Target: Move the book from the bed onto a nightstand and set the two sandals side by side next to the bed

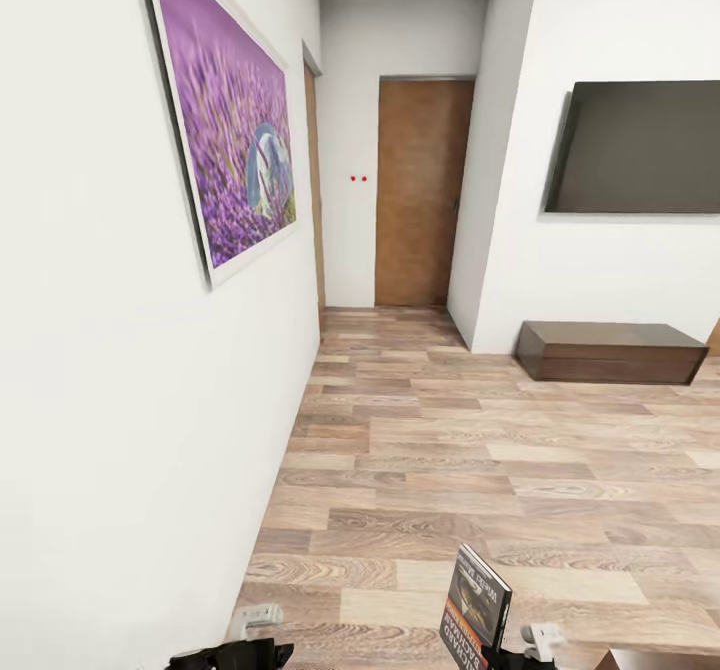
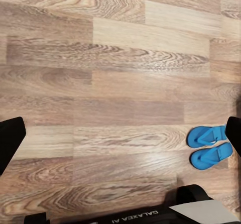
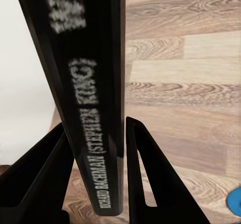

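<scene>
Book in transit, sandals already paired on the floor

The right gripper [image 3: 95,174] is clamping the book [image 3: 85,83] between its two black fingers, spine toward the wrist camera and standing upright, probably so the thin paperback stays put while the robot is travelling to a nightstand. In the head view the book [image 1: 477,610] is rising just above that gripper, cover facing left. The left gripper [image 2: 120,133] is hanging wide and empty over the plank floor [image 2: 110,58], and the two sandals [image 2: 210,146] are lying side by side just beyond one fingertip. Farther off, a purple picture [image 1: 225,100] is hanging on the left wall; well ahead, a TV bench [image 1: 610,350] is sitting under the TV [image 1: 640,147], and a door [image 1: 423,190] is closing the hallway. Nothing is blocking the way.
</scene>
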`<state>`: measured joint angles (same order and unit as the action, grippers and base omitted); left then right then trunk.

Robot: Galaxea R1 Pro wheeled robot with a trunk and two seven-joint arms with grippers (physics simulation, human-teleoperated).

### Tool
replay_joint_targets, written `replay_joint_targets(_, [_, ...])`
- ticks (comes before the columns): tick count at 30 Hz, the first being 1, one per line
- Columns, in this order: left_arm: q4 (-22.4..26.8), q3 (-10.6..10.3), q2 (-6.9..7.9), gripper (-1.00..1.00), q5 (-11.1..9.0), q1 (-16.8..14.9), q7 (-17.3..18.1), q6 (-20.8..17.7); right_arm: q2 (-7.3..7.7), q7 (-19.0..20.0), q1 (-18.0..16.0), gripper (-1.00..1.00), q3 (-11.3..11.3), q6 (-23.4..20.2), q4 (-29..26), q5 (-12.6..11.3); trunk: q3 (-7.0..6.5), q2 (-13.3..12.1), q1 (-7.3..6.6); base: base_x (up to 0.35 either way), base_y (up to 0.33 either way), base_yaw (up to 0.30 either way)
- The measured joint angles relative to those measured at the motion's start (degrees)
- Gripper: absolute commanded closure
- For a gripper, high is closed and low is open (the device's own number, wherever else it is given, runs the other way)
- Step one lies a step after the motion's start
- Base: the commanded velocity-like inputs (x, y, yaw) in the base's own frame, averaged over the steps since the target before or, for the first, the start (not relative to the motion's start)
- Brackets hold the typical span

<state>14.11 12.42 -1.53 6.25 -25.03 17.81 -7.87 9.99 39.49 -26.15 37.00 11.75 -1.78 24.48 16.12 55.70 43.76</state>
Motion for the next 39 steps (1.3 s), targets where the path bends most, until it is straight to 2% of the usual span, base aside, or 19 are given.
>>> replay_joint_targets(22, [-0.03,0.00,-0.09,-1.00,0.00,-0.01,-0.01,0.24,0.01,0.02,0.00,1.00,0.00,0.00,-0.01,0.00,0.11,0.00,0.00,0.073,0.000,0.022])
replay_joint_targets(32, [-0.01,0.00,-0.09,-1.00,0.00,0.00,0.00,0.24,0.00,0.00,0.00,1.00,0.00,-0.01,0.00,0.00,0.11,0.00,0.00,0.000,0.000,0.203])
replay_joint_targets(39, [-0.03,0.00,-0.09,-1.00,0.00,-0.01,-0.01,0.24,0.01,0.02,0.00,1.00,0.00,0.00,-0.01,0.00,0.11,0.00,0.00,0.000,0.001,0.046])
